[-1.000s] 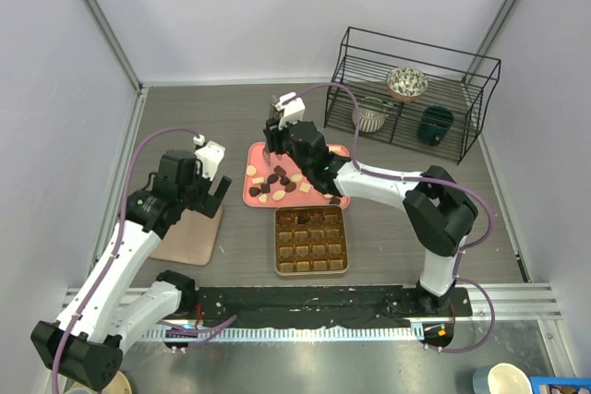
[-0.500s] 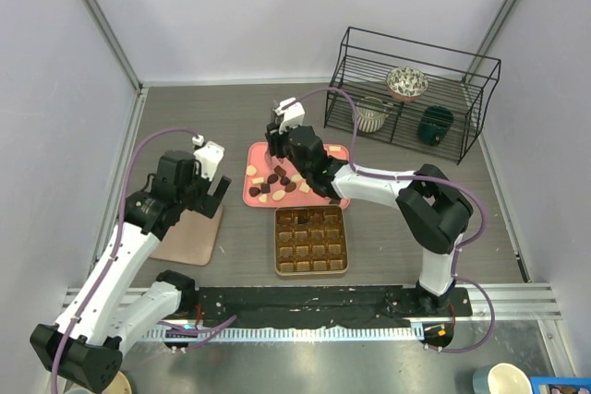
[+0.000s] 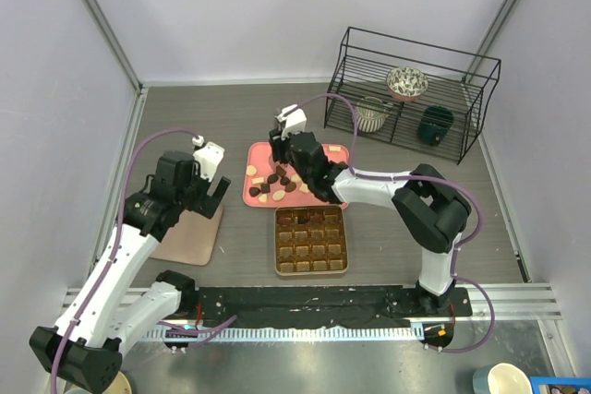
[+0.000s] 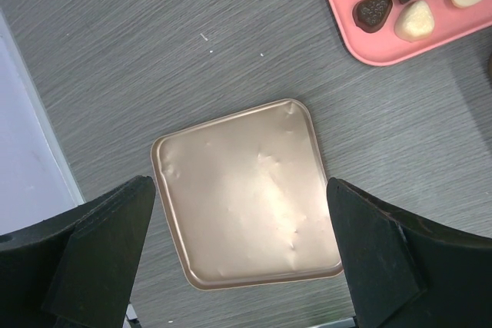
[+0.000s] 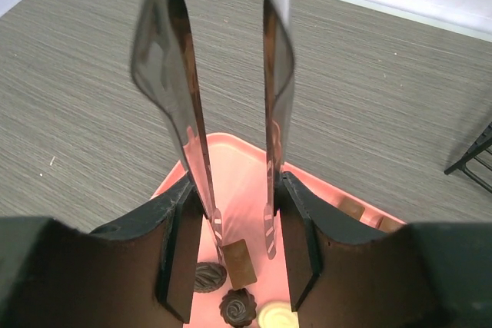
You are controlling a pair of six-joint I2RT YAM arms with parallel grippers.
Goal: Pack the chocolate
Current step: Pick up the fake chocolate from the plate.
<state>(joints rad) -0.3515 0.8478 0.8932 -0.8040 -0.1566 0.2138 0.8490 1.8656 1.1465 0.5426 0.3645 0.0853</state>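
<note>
Several chocolates [image 3: 273, 182], dark, mid-brown and cream, lie on a flat pink tray [image 3: 259, 156]. The gold-brown gridded box [image 3: 311, 239] sits just in front of it. My right gripper [image 3: 287, 148] is shut on metal tongs [image 5: 196, 113], whose arms stand apart over the tray [image 5: 238, 182]. The tong tips straddle a mid-brown rectangular chocolate [image 5: 239, 261]; the left tip is against it. Dark swirled pieces [image 5: 237, 306] and a cream one [image 5: 277, 316] lie beside it. My left gripper [image 3: 214, 191] is open and empty above the gold lid [image 4: 246, 197].
A black wire rack [image 3: 411, 94] at the back right holds a patterned bowl, a cup and a dark mug. The lid [image 3: 189, 235] lies left of the box. The pink tray corner with chocolates [image 4: 373, 11] shows at the top right of the left wrist view.
My right gripper with the tongs has moved nearer and down toward the tray over the last second. The left arm has barely moved.
</note>
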